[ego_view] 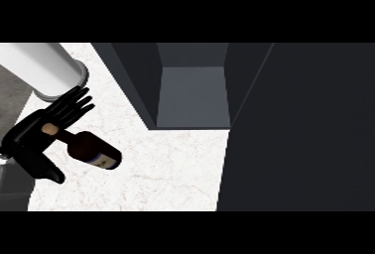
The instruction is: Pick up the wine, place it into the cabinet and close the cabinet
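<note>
The wine bottle (93, 150) is dark with a tan top and a small label. It stands on the white marble counter (168, 163), neck toward the left. My left hand (31, 141) is at the left edge and is open by the bottle's neck, fingers spread up and right, thumb pointing down. The dark cabinet (194, 94) stands open to the right of the bottle, and its grey inside shows nothing in it. My right hand does not show.
A broad dark panel (300, 129), apparently the open cabinet door, fills the right side. A pale grey cylinder (40, 67) reaches in from the top left, just above my fingers. The counter's left edge runs beside my hand.
</note>
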